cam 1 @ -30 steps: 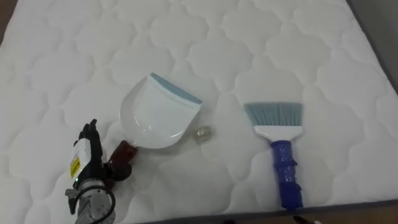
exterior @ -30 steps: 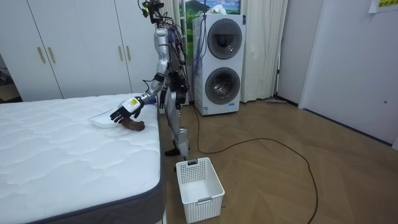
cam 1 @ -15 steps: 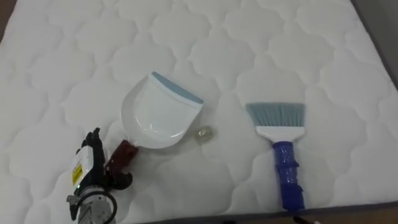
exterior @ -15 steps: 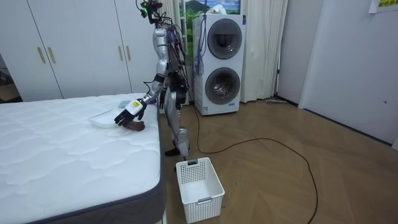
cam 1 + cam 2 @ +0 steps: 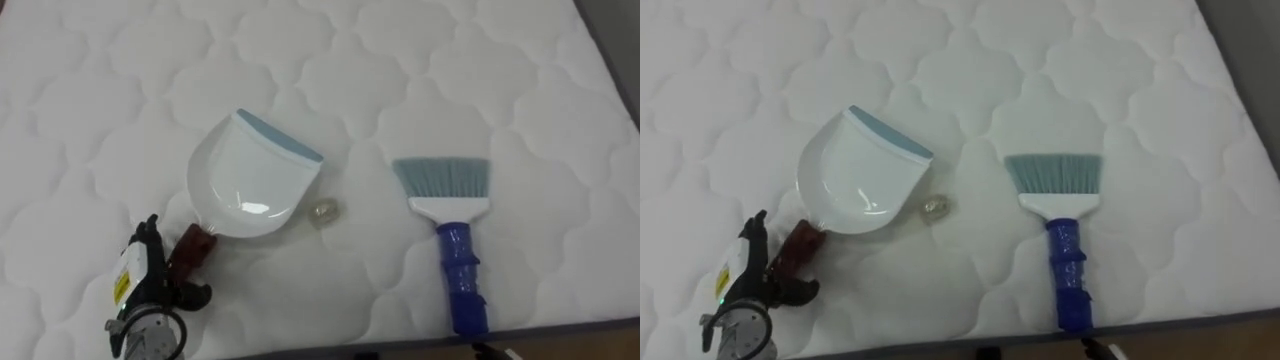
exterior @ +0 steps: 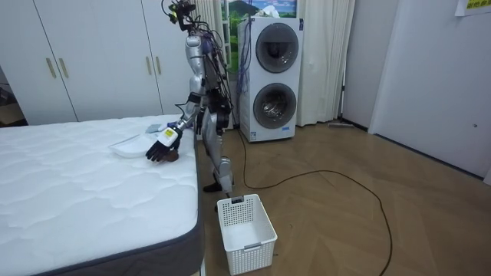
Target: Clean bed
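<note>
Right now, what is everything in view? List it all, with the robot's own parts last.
bed: one, white quilted mattress, under the tools
dustpan: one, white with a grey-blue lip and dark red handle, on the bed left of centre
scrap: one, small and pale, on the bed just right of the dustpan
brush: one, blue handle and teal bristles, on the bed at right, handle towards the near edge
basket: one, white, on the floor by the bed's corner
washers: two, white, stacked at the far wall
wardrobe: one, white, behind the bed
left hand: one, black, open, at the dustpan's handle
</note>
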Available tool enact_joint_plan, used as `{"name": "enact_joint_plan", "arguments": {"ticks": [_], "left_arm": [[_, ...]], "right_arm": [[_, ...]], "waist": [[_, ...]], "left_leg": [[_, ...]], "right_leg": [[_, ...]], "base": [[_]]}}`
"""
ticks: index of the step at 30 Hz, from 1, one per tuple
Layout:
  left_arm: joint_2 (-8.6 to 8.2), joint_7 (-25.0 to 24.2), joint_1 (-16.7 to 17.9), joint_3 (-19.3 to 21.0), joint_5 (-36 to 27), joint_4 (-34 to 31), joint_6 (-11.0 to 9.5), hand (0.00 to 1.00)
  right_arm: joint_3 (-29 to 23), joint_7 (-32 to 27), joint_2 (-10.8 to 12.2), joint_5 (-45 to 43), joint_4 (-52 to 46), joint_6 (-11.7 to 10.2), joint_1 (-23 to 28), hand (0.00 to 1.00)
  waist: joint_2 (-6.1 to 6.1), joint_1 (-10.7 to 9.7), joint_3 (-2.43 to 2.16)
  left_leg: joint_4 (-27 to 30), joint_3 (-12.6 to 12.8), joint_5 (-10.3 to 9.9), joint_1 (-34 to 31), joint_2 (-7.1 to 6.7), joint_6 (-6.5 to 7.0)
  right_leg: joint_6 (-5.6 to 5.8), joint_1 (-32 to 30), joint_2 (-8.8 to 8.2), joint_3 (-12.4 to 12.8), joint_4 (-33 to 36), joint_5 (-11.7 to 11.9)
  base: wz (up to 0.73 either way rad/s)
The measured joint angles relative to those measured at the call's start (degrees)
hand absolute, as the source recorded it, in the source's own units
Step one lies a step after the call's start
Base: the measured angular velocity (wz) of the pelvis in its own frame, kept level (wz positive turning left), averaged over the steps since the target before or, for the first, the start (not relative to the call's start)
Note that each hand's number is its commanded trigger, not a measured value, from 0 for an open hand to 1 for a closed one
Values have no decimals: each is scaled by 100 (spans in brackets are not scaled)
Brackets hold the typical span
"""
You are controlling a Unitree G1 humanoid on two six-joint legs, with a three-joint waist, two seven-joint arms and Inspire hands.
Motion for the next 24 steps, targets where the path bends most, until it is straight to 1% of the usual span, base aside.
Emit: {"name": "enact_joint_plan", "arguments": {"ticks": [1,4,7,13,16,19,20,21,23,24], "left_arm": [[0,0,-22,9,-3,6,5,0],[-1,-3,-158,9,4,6,31,0],[-1,-17,-264,9,6,1,73,0],[-2,-142,-356,10,7,2,94,0],[1,-222,-361,-2,1,4,184,0],[1,-231,-372,-2,0,4,222,0],[1,-231,-376,-2,1,8,229,48],[0,-232,-379,-1,-1,18,244,59],[1,-232,-387,7,-3,17,261,100],[0,-233,-395,7,-4,17,292,100]], "right_arm": [[-3,0,1,4,-26,0,-5,0],[-23,-6,3,10,-59,1,-67,0],[-26,-68,13,1,-105,2,-81,0],[-31,-107,21,8,-179,7,-70,0],[-22,-129,20,10,-245,12,-68,0],[-23,-189,30,14,-275,12,-75,0],[-21,-209,32,22,-280,12,-76,0],[-20,-245,46,49,-285,12,-74,0],[-22,-293,57,51,-287,12,-77,0],[-22,-299,63,49,-290,12,-81,0]], "waist": [[-11,-14,31],[-31,-31,42],[-31,-29,42],[-30,-28,43],[-29,-23,43],[-28,-19,44],[-26,-18,45],[-16,-18,52],[-8,-13,57],[-8,-15,57]], "left_leg": [[39,28,0,-34,1,0],[139,85,-1,-262,-10,0],[205,134,-1,-363,-11,0],[233,232,-1,-415,3,0],[291,274,-1,-505,13,0],[322,310,-1,-626,29,0],[322,320,-1,-634,29,-1],[327,331,-1,-634,29,-1],[330,368,-1,-634,37,-1],[330,394,-1,-644,36,-1]], "right_leg": [[3,-14,-2,3,3,-5],[1,-252,-23,38,114,-5],[-8,-356,-27,65,161,0],[-25,-447,-16,131,201,4],[-39,-539,-14,162,226,16],[-59,-667,-14,184,253,41],[-60,-690,-15,191,274,40],[-62,-705,-15,205,303,40],[-66,-717,-11,246,305,37],[-66,-750,-9,275,315,37]], "base": [[4],[0],[-3],[-6],[-5],[-4],[-4],[-5],[-8],[-10]]}}
